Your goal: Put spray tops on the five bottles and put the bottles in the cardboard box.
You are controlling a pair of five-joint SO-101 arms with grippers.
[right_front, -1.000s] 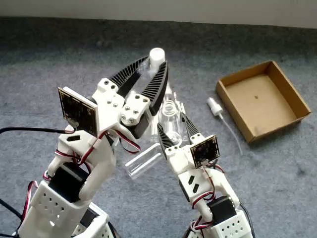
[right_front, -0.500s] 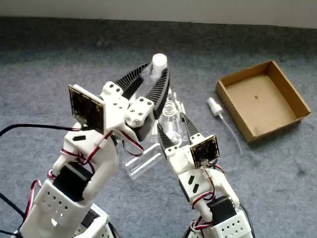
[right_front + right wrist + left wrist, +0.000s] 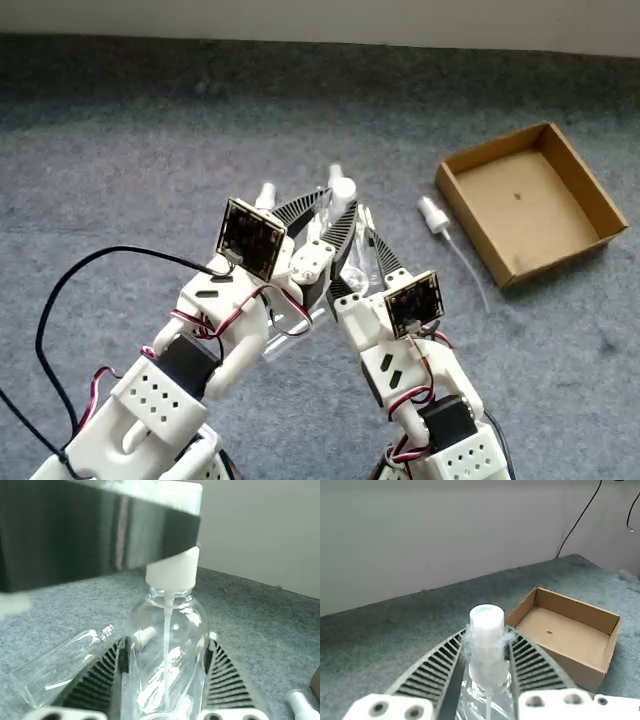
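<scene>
Nearest the arm bases, a spare clear bottle (image 3: pixel 65 665) lies on its side on the grey bench (image 3: pixel 150 130), just beside the work. It is parked there, I'd judge, until its turn.

Right hand (image 3: pixel 165 647) is clamped on an upright clear bottle (image 3: pixel 167 630), ribbed fingers on either side of its body. The grip sits low, which leaves the neck free and keeps the bottle from turning or tipping while it is capped.

Left hand (image 3: pixel 487 637), from the side, is closed on a white spray top (image 3: pixel 486 627), pinching its collar. The top sits on the bottle's mouth and its dip tube (image 3: pixel 166 670) hangs straight down inside the glass. Holding it plumb is what lets the tube and thread line up. Whether the collar is screwed home I cannot tell.

Further out, a loose spray top (image 3: pixel 435 212) lies flat with its tube trailing, between the arms and the box, ready for a later bottle.

Beyond that is the cardboard box (image 3: pixel 590 190), open side up, its bare floor showing. It is well apart from the held bottle, so boxing is a later step.
</scene>
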